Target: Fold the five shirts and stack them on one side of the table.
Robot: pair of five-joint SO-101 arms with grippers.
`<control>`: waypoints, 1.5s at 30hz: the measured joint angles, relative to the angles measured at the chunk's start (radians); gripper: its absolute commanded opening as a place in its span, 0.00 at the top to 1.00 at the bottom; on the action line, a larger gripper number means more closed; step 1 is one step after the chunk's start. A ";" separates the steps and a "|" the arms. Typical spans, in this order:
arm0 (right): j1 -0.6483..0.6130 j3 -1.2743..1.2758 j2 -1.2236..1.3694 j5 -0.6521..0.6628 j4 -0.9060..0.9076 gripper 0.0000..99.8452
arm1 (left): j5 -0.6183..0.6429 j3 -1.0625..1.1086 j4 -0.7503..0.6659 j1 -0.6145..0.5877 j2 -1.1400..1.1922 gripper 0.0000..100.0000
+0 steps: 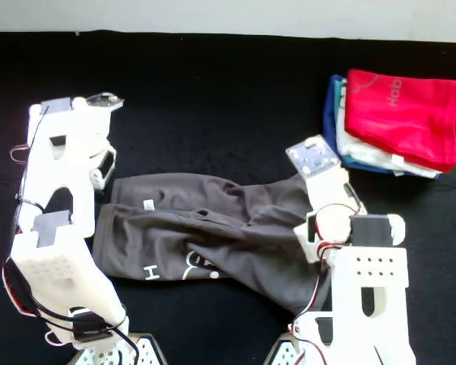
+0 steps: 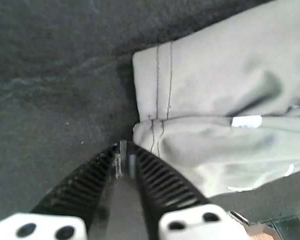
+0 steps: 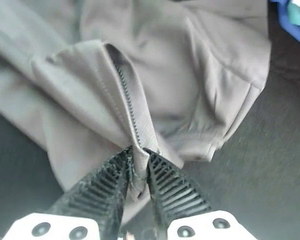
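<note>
A dark grey shirt [image 1: 213,236] lies crumpled across the middle of the black table. My left gripper [image 2: 124,152] is shut, its tips against the hem at the shirt's left edge [image 2: 155,135]; I see no cloth between the fingers. In the high view it sits at the shirt's upper left corner [image 1: 104,169]. My right gripper [image 3: 139,159] is shut on a raised fold of the grey shirt [image 3: 115,90] at its right side [image 1: 310,199]. Folded shirts are stacked at the back right, a red one [image 1: 403,114] on top of white [image 1: 368,152] and blue [image 1: 333,114].
The black cloth-covered table [image 1: 213,91] has open room behind the grey shirt and at the back left. Both arms' bases stand at the front edge. The stack lies close beside the right arm's far side.
</note>
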 measured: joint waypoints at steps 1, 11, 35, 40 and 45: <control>0.000 0.014 0.000 -0.018 -0.034 0.99 | 0.000 -0.023 0.025 0.000 0.000 0.99; 0.000 0.046 -0.002 -0.048 -0.097 0.99 | 0.006 -0.064 0.129 0.000 0.051 0.86; 0.000 0.052 -0.002 -0.035 -0.097 0.99 | 0.006 -0.149 0.063 0.000 0.284 0.84; 0.000 0.052 -0.002 -0.035 -0.097 0.99 | 0.006 -0.164 0.046 0.000 0.304 0.90; 0.000 0.052 -0.002 -0.035 -0.097 0.99 | 0.008 -0.164 0.046 0.002 0.304 0.99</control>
